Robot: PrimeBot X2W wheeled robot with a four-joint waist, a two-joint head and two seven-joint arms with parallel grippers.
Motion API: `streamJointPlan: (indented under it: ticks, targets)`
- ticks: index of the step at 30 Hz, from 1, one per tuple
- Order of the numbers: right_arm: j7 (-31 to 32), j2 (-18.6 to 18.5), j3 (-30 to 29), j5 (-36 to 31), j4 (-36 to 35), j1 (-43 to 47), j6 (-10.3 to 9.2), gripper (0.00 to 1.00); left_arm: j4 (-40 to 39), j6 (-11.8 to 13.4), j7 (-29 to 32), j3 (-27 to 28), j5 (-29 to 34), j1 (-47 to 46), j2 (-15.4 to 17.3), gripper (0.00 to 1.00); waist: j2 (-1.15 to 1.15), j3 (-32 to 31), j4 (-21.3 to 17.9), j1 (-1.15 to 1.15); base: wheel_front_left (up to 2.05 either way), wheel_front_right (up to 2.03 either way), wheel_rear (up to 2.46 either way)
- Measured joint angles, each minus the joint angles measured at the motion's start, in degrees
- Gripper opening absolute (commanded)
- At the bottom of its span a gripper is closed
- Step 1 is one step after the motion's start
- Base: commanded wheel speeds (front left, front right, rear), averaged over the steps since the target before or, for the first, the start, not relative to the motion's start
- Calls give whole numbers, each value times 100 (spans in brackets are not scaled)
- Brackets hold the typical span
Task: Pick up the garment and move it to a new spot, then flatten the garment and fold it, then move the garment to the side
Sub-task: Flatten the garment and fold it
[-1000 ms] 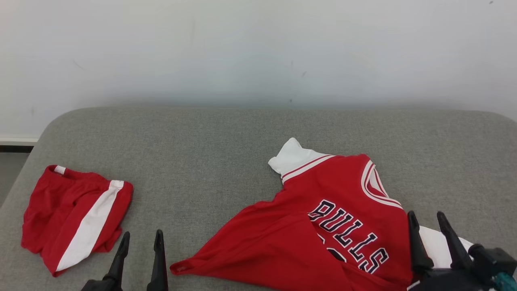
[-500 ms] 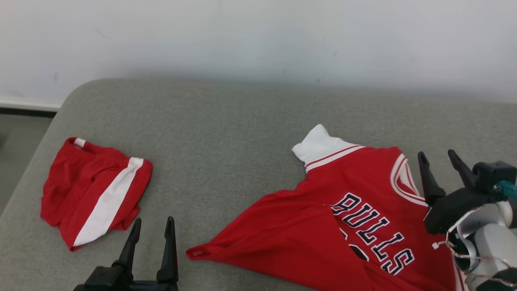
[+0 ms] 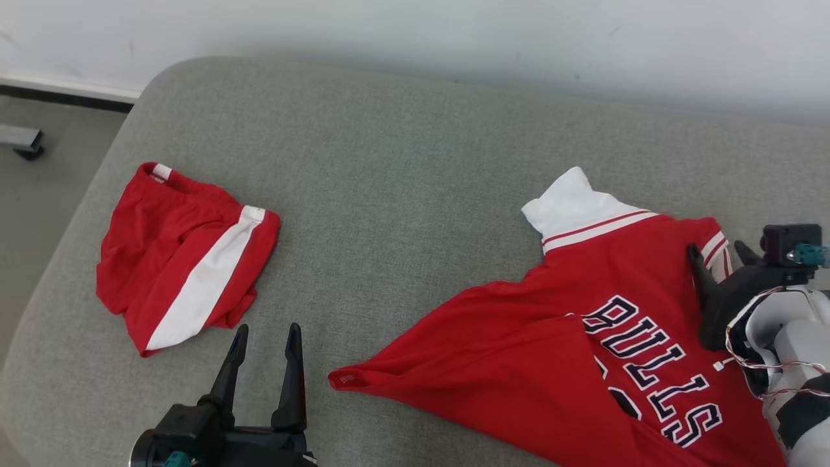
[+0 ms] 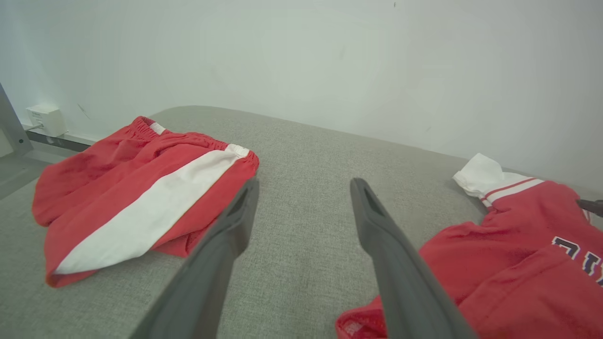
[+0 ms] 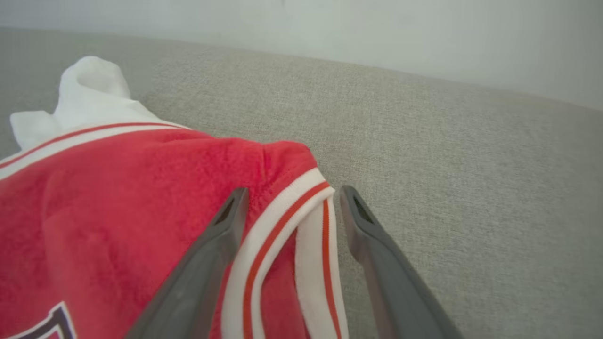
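The garment (image 3: 583, 311) is a red jersey with white trim and dark BULLS lettering, lying crumpled on the right of the grey cushion (image 3: 402, 168). My right gripper (image 3: 718, 250) is open at the jersey's far right corner. In the right wrist view, its fingers straddle the white-and-red striped trim (image 5: 292, 221) of the garment (image 5: 118, 197), and the right gripper (image 5: 294, 193) is low over the cloth. My left gripper (image 3: 268, 327) is open over bare cushion, left of the jersey's hem corner. In the left wrist view, the left gripper (image 4: 305, 181) has nothing between its fingers and the garment (image 4: 518, 235) lies to its right.
Red shorts with a white stripe (image 3: 185, 253) lie on the cushion's left part, also seen as shorts (image 4: 136, 188) left of the left fingers. A pale wall (image 3: 454, 32) runs behind the cushion. Floor (image 3: 39, 188) and a metal foot (image 3: 23, 139) are off the left edge.
The head camera has tilted down and turned. My right gripper has moved forward along the jersey, from beside the lettering to the striped trim at its far corner. The left gripper stays open.
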Motion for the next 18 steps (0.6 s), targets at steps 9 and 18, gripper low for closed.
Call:
streamJointPlan:
  ticks: [9,18]
  targets:
    - [338,9,520,154,876,-531,0,100,33,54,0,-192,-68,-137,-2,100,0,245,185,0,0,0,0]
    - [292,-1,637,584,1178,-888,0,0,27,85,0,-205,-88,-198,-1,100,0,287,178,0,0,0,0]
